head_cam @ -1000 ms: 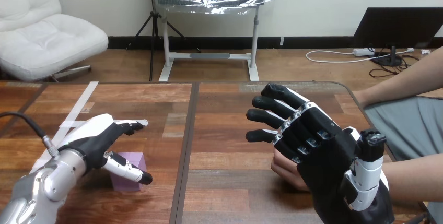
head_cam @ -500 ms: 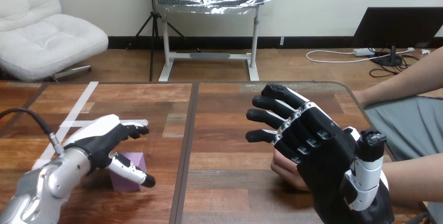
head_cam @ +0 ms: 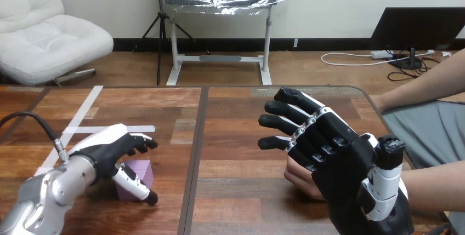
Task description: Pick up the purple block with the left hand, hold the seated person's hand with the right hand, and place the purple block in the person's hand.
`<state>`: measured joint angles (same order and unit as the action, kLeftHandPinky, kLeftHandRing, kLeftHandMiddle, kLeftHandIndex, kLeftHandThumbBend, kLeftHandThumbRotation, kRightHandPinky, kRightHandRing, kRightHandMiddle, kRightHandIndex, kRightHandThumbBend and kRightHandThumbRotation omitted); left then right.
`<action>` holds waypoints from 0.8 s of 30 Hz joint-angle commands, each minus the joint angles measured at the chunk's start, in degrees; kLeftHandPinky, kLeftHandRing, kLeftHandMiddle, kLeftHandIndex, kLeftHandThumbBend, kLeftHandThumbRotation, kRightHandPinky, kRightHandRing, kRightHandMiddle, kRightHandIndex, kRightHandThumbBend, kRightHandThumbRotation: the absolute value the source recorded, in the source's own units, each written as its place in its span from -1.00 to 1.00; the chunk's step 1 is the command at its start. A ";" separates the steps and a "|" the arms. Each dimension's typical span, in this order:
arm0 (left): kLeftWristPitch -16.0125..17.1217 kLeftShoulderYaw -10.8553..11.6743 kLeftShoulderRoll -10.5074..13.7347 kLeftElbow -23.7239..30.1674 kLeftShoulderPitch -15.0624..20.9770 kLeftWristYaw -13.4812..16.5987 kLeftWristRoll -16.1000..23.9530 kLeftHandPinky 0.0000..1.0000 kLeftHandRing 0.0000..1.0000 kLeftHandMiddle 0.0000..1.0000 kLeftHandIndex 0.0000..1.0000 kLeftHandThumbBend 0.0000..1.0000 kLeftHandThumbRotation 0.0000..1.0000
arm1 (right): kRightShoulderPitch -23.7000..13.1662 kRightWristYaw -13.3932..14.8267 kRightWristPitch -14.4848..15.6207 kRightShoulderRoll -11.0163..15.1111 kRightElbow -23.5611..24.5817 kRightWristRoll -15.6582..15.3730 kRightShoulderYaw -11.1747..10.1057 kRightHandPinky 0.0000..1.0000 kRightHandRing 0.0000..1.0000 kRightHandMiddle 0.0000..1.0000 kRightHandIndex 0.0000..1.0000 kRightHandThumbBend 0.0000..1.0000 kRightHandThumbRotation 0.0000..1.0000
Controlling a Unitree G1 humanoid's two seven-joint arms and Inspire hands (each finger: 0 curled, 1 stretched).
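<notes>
You have one purple block (head_cam: 141, 169), close to the table's (head_cam: 230, 109) near edge, left of its middle seam. Your left hand (head_cam: 107, 150) sits over it; whether it grips, you cannot tell. Your right hand (head_cam: 340, 164), fingers straight and spread, lies over the one person's hand (head_cam: 299, 179) toward the right edge. Two tape strips (head_cam: 79, 115) cross beyond the left hand. Bare wood runs between both hands to the far edge
</notes>
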<state>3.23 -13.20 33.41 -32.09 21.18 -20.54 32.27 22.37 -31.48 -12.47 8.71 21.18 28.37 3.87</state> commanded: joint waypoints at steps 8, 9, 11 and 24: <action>-1.53 -1.10 1.57 1.30 5.80 -3.06 0.78 0.94 0.74 0.71 0.65 0.97 -0.83 | -2.92 0.18 -1.20 -1.24 0.96 0.62 -0.27 0.41 0.63 0.65 0.65 0.80 0.88; -1.68 -1.28 1.63 1.42 5.89 -3.44 0.94 0.94 0.74 0.71 0.65 0.97 -0.84 | -2.91 0.20 -1.17 -1.24 0.99 0.61 -0.27 0.41 0.63 0.65 0.65 0.80 0.88; -1.87 -1.44 1.70 1.62 5.96 -3.87 1.12 0.94 0.74 0.71 0.64 0.95 -0.85 | -2.88 0.23 -1.12 -1.22 1.04 0.62 -0.28 0.41 0.63 0.65 0.65 0.80 0.88; -2.35 -2.14 1.78 1.74 6.41 -4.63 1.99 0.91 0.73 0.69 0.60 0.94 -0.95 | -2.66 0.40 -0.83 -1.19 1.25 0.90 -0.38 0.41 0.63 0.65 0.65 0.81 0.88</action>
<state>0.80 -14.44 33.73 -32.07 23.04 -25.31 33.26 22.37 -31.38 -12.47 8.67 21.18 28.37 3.87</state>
